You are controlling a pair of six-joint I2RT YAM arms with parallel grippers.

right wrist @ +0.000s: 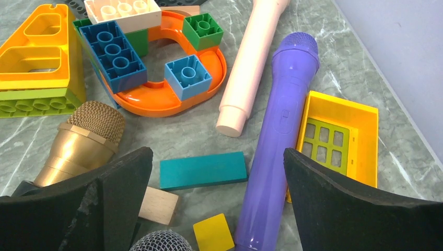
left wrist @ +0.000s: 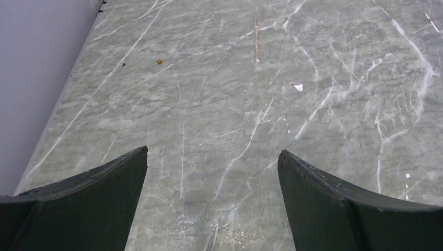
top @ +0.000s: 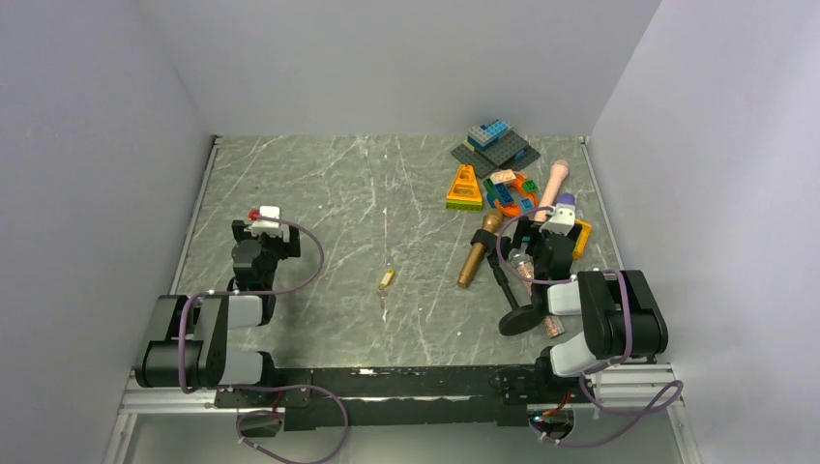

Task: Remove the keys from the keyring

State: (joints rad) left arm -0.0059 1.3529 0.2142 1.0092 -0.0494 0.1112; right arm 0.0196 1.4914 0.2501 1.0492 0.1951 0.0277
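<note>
A tiny yellow key [top: 387, 278] tag lies on the marble table near the middle, with a faint thin keyring [top: 383, 292] just below it; both show only in the top view. My left gripper [top: 266, 220] is open and empty at the left side of the table, far from the key tag; in the left wrist view [left wrist: 213, 157] only bare marble lies between its fingers. My right gripper [top: 553, 224] is open and empty over the toy pile at the right; in the right wrist view [right wrist: 217, 154] a purple toy microphone [right wrist: 277, 141] lies between its fingers.
At the back right lie a gold toy microphone [top: 477, 251], a pink microphone [right wrist: 251, 63], an orange curved plate [right wrist: 209, 78] with bricks, an orange-yellow wedge brick [top: 465, 188], a yellow tray [right wrist: 339, 136], a teal block [right wrist: 202, 170], and a black round stand base [top: 521, 320].
</note>
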